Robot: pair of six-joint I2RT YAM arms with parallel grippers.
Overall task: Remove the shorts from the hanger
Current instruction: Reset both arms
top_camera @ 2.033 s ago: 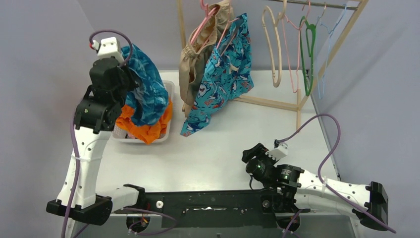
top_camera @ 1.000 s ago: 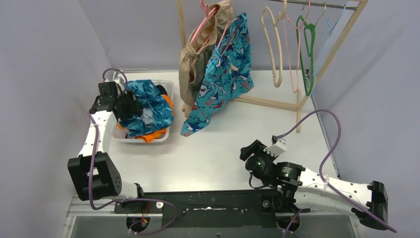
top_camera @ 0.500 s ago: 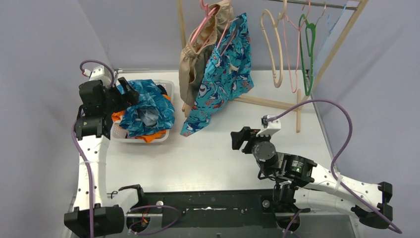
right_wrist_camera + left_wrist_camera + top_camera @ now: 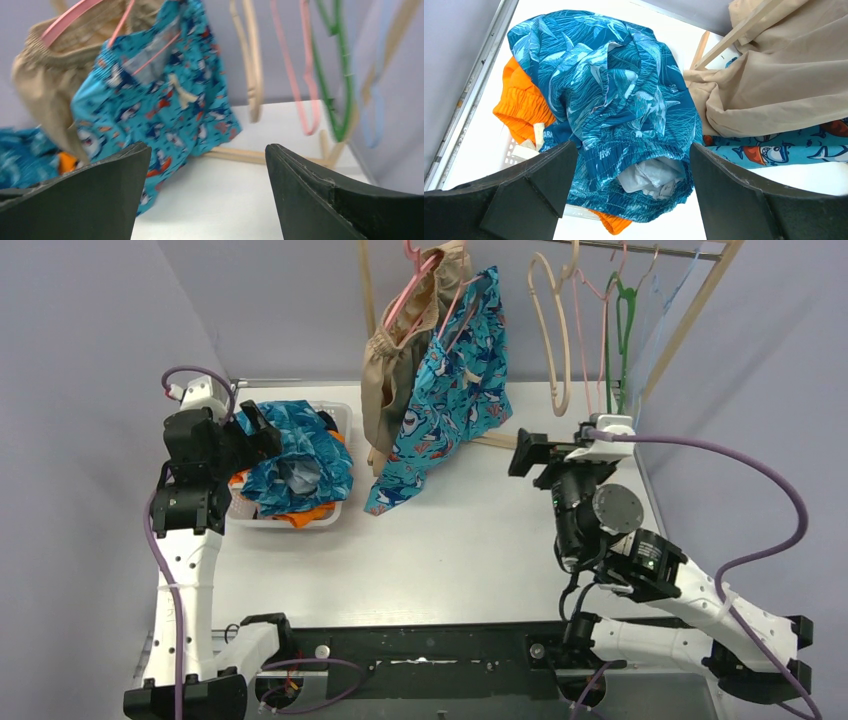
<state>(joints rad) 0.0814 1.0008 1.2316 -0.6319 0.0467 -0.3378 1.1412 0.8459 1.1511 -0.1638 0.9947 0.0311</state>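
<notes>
Above the far side of the white table, soft turquoise shark-print fabric shorts hang on a thin pink hanger, touching limp tan fabric shorts on their left. They look light and floppy, so the elastic waistband seems the best place to pinch. The left gripper and the right gripper both have their jaws apart and hold nothing.

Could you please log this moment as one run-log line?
left gripper open over teal shorts in basket | right gripper open facing hanging turquoise shark shorts | tan shorts hanging

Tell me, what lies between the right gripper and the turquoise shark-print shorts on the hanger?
Only bare table and the rack's wooden base rail, seen in the right wrist view between the open right gripper and the turquoise shorts.
</notes>
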